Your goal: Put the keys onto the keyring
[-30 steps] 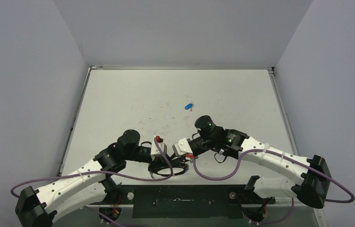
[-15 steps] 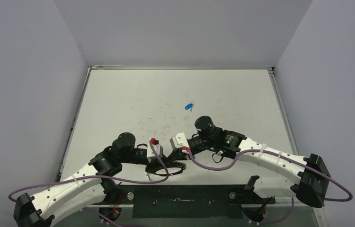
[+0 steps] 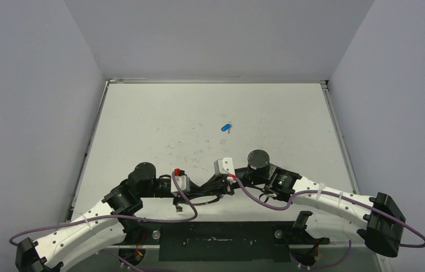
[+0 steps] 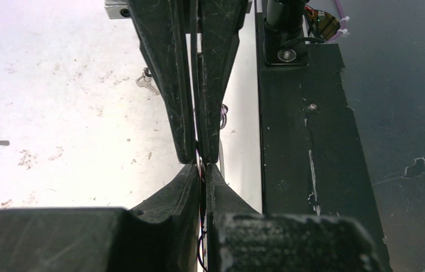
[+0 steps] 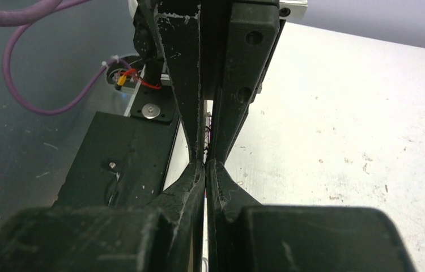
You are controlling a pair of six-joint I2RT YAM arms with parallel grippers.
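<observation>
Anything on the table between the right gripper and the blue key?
Nothing visible. The blue key lies on the table beyond the right gripper, only scuff marks between them. A second key lies beside that gripper, off the line.

A tiny blue-capped key lies flat and alone toward the middle of the desk, a bit of its silver blade showing. A second small silver key lies nearer the front edge. The keyring shows only as a thin wire loop by the near edge, mostly hidden.
</observation>
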